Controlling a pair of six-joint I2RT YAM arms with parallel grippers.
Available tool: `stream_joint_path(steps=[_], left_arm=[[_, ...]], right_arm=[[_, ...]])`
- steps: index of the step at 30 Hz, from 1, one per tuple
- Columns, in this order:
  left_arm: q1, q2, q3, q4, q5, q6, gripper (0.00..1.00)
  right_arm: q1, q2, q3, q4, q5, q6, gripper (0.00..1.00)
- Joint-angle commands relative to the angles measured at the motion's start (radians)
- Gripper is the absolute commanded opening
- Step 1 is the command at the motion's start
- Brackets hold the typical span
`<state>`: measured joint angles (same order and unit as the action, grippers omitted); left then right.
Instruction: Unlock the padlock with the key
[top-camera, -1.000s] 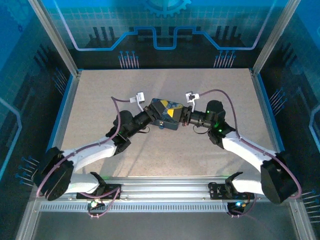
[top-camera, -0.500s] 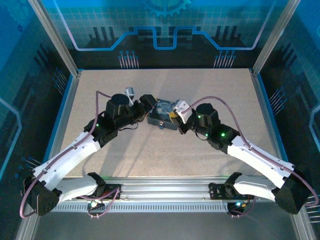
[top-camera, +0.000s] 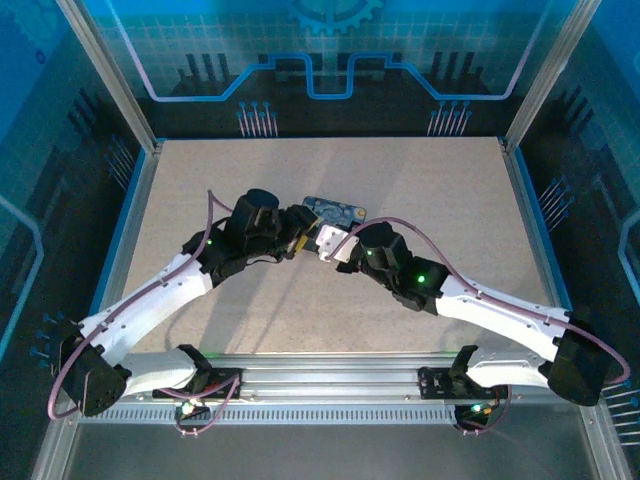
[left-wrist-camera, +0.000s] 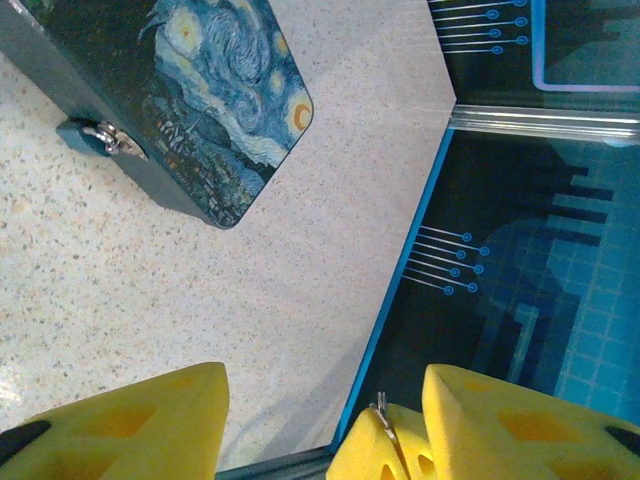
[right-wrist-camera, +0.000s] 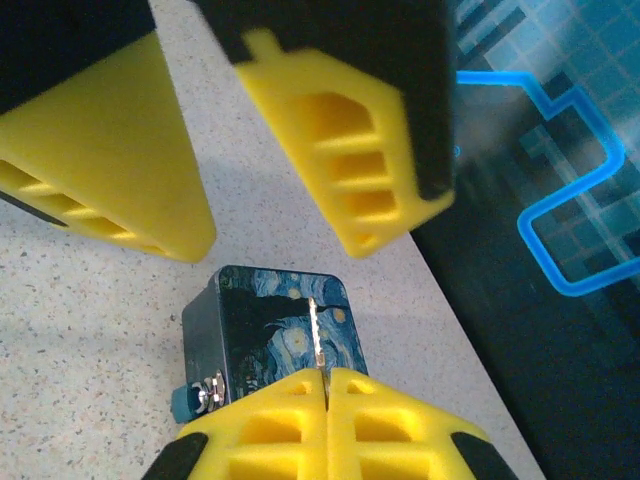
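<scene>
— How many things do you count, starting from the nearest?

— Two grippers, one key, one padlock and one tin. Nearest is the right gripper (right-wrist-camera: 326, 385). It is pressed fully together, and the key (right-wrist-camera: 316, 335) is pinched between its tips. The thin blade points out over the tin (right-wrist-camera: 285, 335).

— And the other gripper?

— The left gripper (right-wrist-camera: 280, 238) faces it, just beyond the key. Its jaws stand clearly apart and it grasps nothing. In the left wrist view, the tips of the right one sit between its jaws.

— Where is the padlock?

— Farther. The padlock (left-wrist-camera: 97, 136) hangs at the side wall of the tin, which lies on the speckled table (left-wrist-camera: 200, 290). The key is apart from it.
</scene>
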<state>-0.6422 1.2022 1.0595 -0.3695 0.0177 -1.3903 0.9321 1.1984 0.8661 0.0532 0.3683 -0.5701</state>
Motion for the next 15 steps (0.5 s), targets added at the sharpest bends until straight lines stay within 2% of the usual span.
stream_joint_path(steps=[1,7,15], left_arm=[[-0.009,0.009,0.019,0.001,0.024,-0.037,0.52],[-0.015,0.026,0.014,0.018,0.031,-0.052,0.43],[-0.017,0.036,0.005,0.036,0.032,-0.051,0.18]], right_arm=[[0.029,0.016,0.03,0.058,0.046,-0.058,0.0],[0.043,0.025,0.03,0.071,0.035,-0.061,0.0],[0.047,0.022,0.025,0.063,0.015,-0.043,0.0]])
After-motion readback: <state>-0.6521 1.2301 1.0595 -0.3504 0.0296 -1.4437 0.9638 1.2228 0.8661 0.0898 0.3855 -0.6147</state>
